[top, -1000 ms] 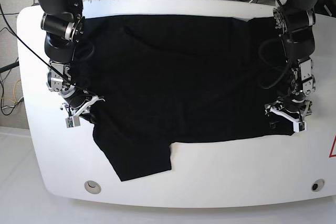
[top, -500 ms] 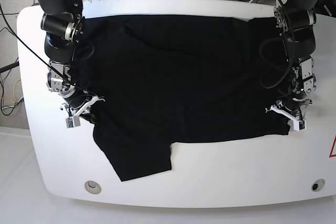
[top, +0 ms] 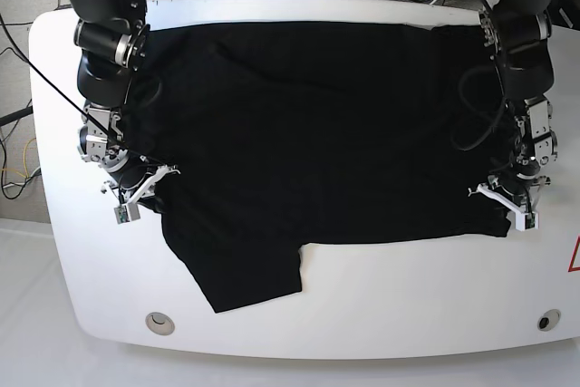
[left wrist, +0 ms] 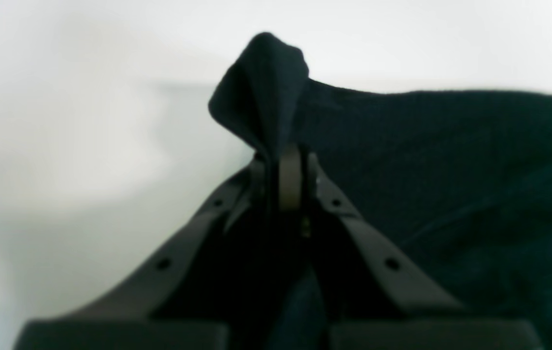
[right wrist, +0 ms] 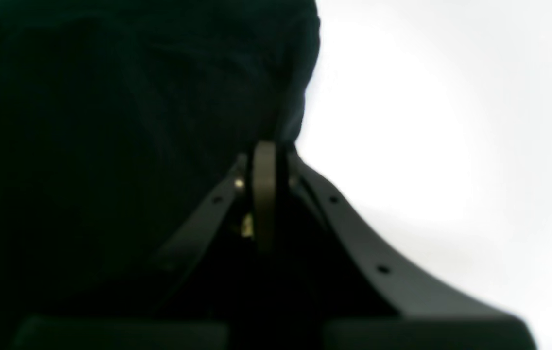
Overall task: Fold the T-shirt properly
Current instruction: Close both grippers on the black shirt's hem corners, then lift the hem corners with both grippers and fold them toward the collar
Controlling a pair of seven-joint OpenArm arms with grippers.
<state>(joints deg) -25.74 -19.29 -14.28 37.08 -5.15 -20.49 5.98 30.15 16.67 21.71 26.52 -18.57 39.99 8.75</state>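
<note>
T-shirt (top: 317, 133): black, spread across white desk (top: 408, 314). Left pincer (left wrist: 283, 163) clenched on a peaked edge fold; right pincer (right wrist: 268, 160) clenched on the opposite edge. Advice: lift both evenly, keep cloth taut, avoid dragging the loose sleeve (top: 245, 274).

Black bulky arms, looped black cables, white-edged claws (screw holes along fingers (left wrist: 392, 265)).

Base view: overhead, looking steeply down on the whole white table (top: 54, 251) and both arms. Left and right wrist views: each looks out along its own closed gripper, very close and blurred, at an edge of the T-shirt (top: 308, 124) (left wrist: 451, 160) (right wrist: 111, 121), also seen from above
</note>
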